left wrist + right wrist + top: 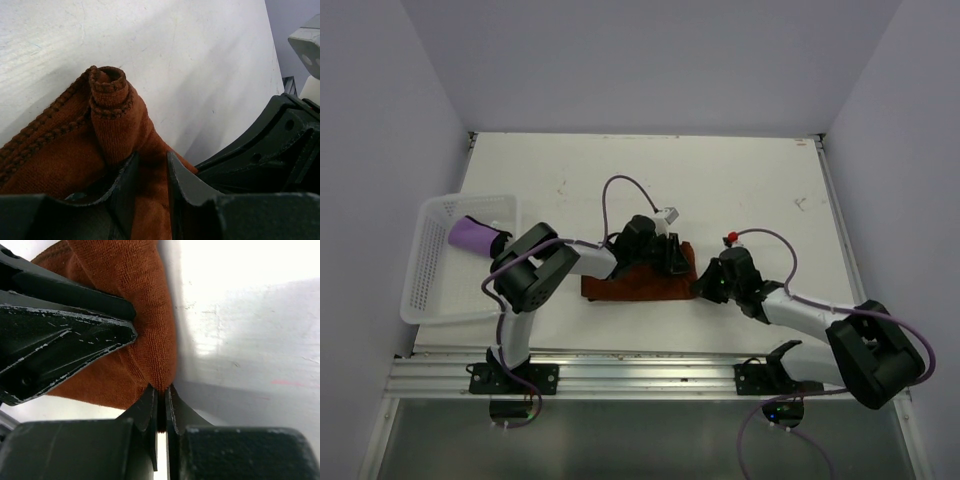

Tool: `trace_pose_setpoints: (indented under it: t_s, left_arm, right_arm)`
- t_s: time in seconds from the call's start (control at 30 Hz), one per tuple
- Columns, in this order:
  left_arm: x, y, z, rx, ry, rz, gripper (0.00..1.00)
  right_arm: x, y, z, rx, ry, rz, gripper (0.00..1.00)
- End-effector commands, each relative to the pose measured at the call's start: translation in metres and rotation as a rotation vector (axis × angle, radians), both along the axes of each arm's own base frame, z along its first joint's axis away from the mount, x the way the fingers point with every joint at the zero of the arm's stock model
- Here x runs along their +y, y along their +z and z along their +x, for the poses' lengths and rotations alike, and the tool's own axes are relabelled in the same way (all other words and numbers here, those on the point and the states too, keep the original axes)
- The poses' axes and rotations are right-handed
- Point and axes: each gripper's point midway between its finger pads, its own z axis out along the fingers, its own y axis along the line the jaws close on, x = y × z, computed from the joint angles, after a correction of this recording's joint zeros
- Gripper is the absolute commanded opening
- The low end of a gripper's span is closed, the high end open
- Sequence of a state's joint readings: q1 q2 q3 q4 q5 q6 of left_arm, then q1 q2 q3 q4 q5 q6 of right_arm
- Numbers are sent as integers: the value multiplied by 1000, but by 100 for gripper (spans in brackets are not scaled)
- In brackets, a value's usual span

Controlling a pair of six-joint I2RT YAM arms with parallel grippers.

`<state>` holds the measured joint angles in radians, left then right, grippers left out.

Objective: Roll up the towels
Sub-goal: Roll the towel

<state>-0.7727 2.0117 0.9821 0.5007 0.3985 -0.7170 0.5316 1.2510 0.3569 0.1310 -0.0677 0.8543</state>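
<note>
Left gripper (665, 258), from above: down on the right part of the orange towel (625, 286), black fingers visible over the cloth from this angle. Right gripper (703, 283) meets the same towel at its right end, close beside the left one. Orange towel lies as a long, low strip running left to right across the middle of the table (740, 190). Purple towel (472, 235) looks rolled, dark at one end, and sits in the far corner of the white basket (425, 290) at the table's left edge, well apart from the orange one. Left wrist view: two dark fingers (125, 182) stand partly apart, a fold of orange cloth in the gap between them but not pinched there. Beyond them one corner of the towel is curled into a small tight roll, its stitched hem showing at the end; more cloth spreads away to the left on the white surface. Black casing of the other arm fills the right edge. Right wrist view: fingers (147, 410) almost touching, with only a thin edge of orange cloth clamped between their tips. Cloth bulges away beyond the tips, bare table to its right; a black finger presses into it from the left.
</note>
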Motion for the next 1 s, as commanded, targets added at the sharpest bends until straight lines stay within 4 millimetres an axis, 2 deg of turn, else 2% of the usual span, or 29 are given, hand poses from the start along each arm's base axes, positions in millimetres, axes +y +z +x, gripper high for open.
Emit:
trace_pose_setpoints:
  t_s: [0.0, 0.2, 0.4, 0.6, 0.7, 0.87, 0.97]
  left_arm:
    - [3, 5, 0, 2, -11, 49, 34]
    - [-2, 21, 7, -11, -4, 49, 37]
    - [-1, 29, 11, -19, 7, 78, 41]
    - [-1, 37, 15, -37, 19, 79, 44]
    - [0, 45, 19, -58, 31, 81, 46]
    - [1, 72, 24, -109, 44, 63, 48]
    - [4, 80, 27, -129, 56, 70, 49]
  right_arm:
    - [-32, -24, -29, 85, 10, -154, 0]
    - [-57, -16, -38, 57, -4, -258, 0]
    - [-68, 5, -41, 37, -45, -277, 0]
    - [-86, 16, -49, 51, -64, -354, 0]
    - [-86, 13, -57, 88, -55, -355, 0]
    - [-89, 11, -58, 106, -68, -365, 0]
    - [-89, 10, -59, 106, -65, -368, 0]
